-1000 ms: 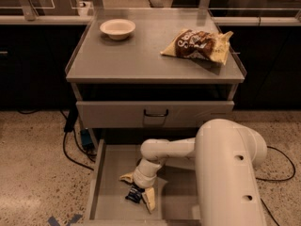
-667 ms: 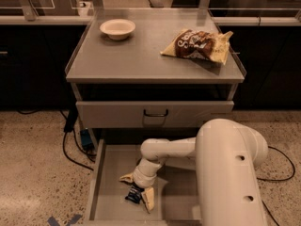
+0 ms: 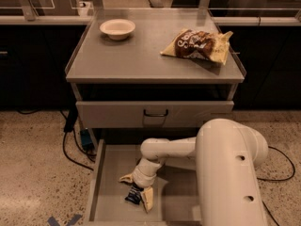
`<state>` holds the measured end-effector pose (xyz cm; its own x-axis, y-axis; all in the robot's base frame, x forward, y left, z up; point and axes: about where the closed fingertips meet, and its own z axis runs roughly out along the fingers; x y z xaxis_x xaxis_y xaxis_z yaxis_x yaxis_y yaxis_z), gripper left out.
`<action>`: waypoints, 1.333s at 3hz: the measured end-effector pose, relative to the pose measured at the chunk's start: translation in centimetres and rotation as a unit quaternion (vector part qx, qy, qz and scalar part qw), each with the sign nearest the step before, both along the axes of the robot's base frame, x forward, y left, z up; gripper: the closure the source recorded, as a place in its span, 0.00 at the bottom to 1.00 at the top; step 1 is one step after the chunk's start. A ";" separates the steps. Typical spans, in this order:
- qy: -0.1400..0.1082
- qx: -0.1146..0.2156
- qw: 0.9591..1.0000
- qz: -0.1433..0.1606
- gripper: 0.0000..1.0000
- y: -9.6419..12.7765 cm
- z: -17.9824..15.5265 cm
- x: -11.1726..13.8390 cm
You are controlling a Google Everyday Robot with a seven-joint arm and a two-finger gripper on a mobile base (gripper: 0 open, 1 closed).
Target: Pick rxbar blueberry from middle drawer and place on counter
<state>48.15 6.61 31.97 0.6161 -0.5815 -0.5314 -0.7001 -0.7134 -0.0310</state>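
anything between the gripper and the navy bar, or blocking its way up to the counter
Nothing visible. The gripper is right at the dark navy snack bar in the open grey metal drawer. The flat grey counter has bare space between the white bowl and brown-and-yellow chip bag.
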 end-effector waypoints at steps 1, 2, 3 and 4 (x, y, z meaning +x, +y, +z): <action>0.000 0.000 1.000 0.000 1.00 0.0 0.0 0.0; 0.000 0.000 1.000 0.000 1.00 0.0 1.7 0.0; 0.000 0.000 1.000 0.000 1.00 0.0 1.7 0.0; 0.000 0.000 1.000 0.000 1.00 0.0 2.3 0.0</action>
